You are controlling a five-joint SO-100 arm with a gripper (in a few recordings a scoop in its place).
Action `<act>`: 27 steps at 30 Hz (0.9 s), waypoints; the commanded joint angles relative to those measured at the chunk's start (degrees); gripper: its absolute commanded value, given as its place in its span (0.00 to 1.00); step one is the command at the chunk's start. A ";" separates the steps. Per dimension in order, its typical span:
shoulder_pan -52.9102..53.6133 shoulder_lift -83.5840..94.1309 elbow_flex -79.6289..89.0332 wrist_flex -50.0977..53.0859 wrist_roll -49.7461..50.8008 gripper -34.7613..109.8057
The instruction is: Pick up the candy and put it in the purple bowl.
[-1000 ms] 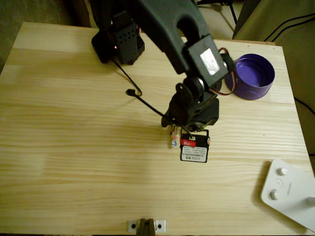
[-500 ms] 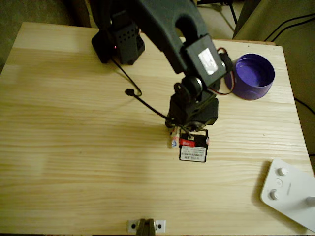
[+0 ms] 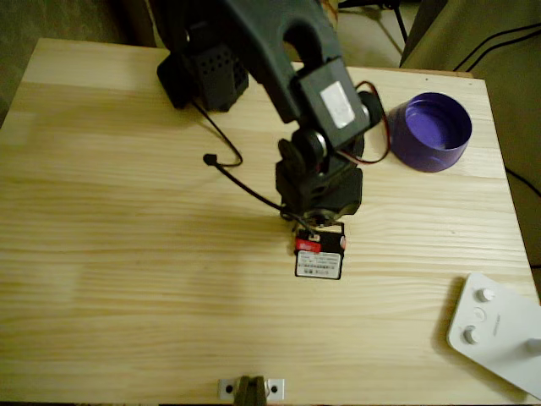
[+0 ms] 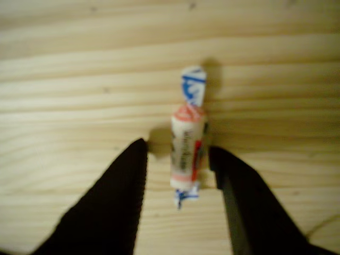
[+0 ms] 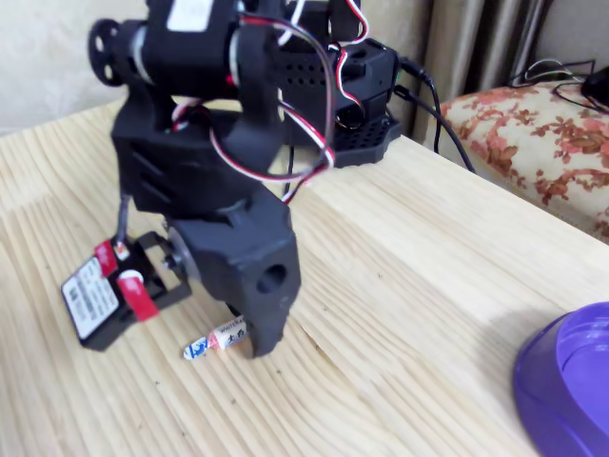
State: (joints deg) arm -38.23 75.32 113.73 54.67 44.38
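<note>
Claw [image 4: 178,159] around one candy [image 4: 186,151]

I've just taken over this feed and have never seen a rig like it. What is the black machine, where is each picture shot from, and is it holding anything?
The black machine is a small robot arm bolted to a wooden table. One picture looks straight down from overhead, one comes from a camera riding on the arm's wrist, and one from a fixed camera low beside the table.

In the wrist view, the two dark wedges are the gripper fingers. A small wrapped candy lies on the wood between them; the right finger looks close against it, the left one shows a gap, so nothing is clamped or lifted yet.

The purple bowl stands at the table's far right corner in the overhead view, and a white device with knobs lies at the near right.
</note>
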 commanded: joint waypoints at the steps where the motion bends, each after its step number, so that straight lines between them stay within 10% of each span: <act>1: 1.41 2.55 0.97 -0.35 0.44 0.42; 27: 3.43 11.16 2.02 1.49 -0.79 0.24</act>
State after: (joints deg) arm -36.12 78.40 116.19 55.02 43.24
